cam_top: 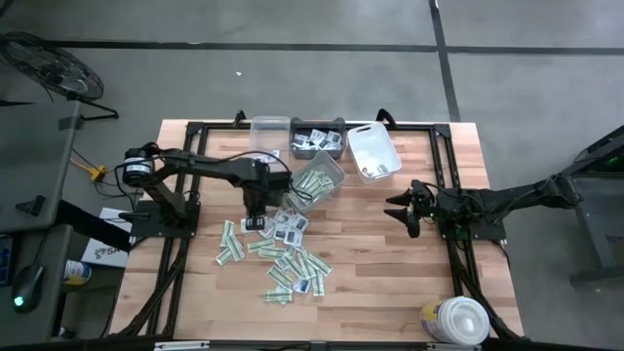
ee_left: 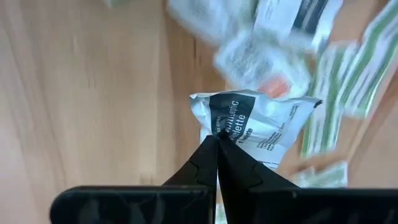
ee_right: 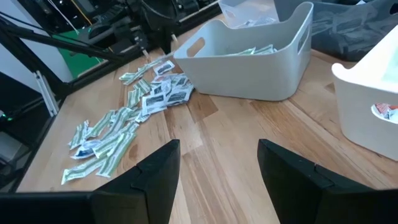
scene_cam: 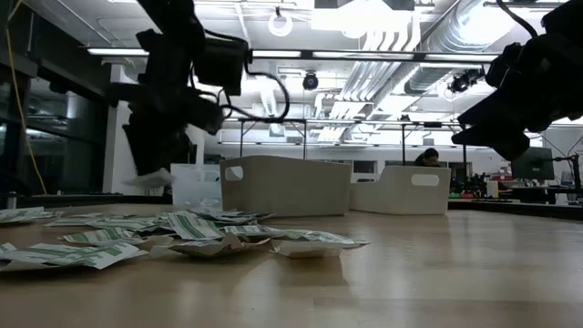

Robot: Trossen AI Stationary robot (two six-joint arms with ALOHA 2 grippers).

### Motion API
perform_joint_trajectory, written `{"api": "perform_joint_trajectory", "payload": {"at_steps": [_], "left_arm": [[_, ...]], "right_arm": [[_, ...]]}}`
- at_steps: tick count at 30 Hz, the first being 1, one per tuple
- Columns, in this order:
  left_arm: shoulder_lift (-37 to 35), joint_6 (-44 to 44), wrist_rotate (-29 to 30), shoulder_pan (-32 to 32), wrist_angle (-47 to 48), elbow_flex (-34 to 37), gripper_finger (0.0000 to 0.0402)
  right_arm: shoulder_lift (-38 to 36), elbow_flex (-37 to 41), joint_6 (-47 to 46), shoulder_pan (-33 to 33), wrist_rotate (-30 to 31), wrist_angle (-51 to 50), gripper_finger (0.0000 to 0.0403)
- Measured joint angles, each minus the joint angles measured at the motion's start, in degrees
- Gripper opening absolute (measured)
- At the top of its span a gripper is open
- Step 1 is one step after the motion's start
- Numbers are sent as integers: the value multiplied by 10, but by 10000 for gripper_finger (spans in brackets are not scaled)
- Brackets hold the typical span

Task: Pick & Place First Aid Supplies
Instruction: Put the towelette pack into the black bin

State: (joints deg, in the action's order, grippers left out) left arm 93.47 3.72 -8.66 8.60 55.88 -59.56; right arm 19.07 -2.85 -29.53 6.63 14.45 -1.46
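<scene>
White packet (ee_left: 258, 121) pinched by left gripper (ee_left: 217, 140) — print partly hidden; right gripper (ee_right: 217, 163) spread.

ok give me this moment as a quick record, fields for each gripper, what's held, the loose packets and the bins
left gripper: shut on a white packet with dark print, above the pile's bin-side edge
right gripper: open, holding nothing, waiting at the table's right side
loose packets: green-and-white strips and white squares scattered mid-table
bins: tilted bin holds green strips; dark bin holds white packets; white bin nearly bare
</scene>
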Motion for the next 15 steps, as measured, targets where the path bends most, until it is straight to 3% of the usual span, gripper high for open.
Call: {"api": "perform_joint_trajectory", "payload": {"at_steps": [8, 15], "left_arm": [[-17, -25, 6, 0, 3, -89, 1], [-18, -16, 100, 3, -3, -186, 1]], "right_arm": [[1, 0, 0, 0, 0, -1, 208], [1, 0, 0, 0, 0, 0, 208]]}}
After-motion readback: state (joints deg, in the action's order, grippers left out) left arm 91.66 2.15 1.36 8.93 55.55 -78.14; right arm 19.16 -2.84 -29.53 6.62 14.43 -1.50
